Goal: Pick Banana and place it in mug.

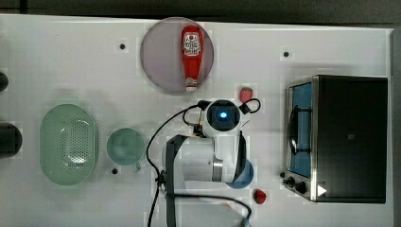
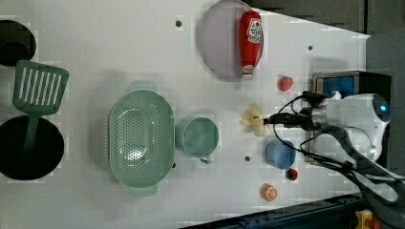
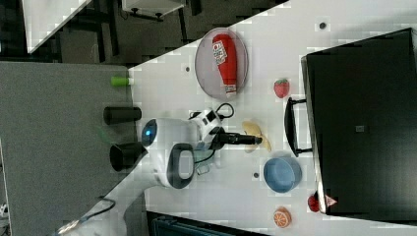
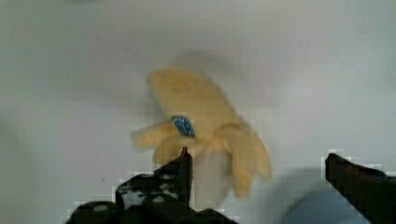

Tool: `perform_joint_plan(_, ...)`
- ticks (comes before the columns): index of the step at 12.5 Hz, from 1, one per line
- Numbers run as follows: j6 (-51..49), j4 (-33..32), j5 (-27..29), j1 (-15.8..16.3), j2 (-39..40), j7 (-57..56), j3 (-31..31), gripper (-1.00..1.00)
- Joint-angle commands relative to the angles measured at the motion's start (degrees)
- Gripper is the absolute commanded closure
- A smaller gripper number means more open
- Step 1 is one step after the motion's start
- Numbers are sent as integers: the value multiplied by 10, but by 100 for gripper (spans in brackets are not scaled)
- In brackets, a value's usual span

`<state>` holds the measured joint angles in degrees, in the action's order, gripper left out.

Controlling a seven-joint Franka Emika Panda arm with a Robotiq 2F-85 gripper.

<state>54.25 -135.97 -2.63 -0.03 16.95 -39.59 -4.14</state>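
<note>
The claw hangs with its jaws spread wide and nothing between them, just over the banana, which lies flat on the white tabletop between the blue cup and the strawberry in the left view. In the wrist view one finger sits right at the peeled flaps while the other stands well off to the side, so the fruit is off-centre in the gap; closing from here would likely pinch only a soft flap, or shove the banana sideways toward the cup. The splayed peel looks limp and could slip out on the lift. Farther along, the mug stands just beside the basket, and its mouth seems barely wider than the banana is long, so a tilted or crosswise carry could leave the fruit propped on the rim, or knock the mug against the basket. The ketchup bottle on its plate lies well clear.
</note>
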Motion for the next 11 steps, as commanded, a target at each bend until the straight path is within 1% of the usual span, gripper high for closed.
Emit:
perform_joint_plan(1, 71, -19, 11, 0, 19, -32, 4, -100)
perform_joint_plan(6, 137, -23, 11, 2, 59, -32, 8, -100)
perform_joint_plan(7, 147, -26, 11, 2, 61, -32, 7, -93)
perform_joint_plan(9, 149, -31, 11, 2, 61, -32, 9, -43)
perform_joint_plan(11, 152, -31, 11, 2, 57, -32, 9, 2)
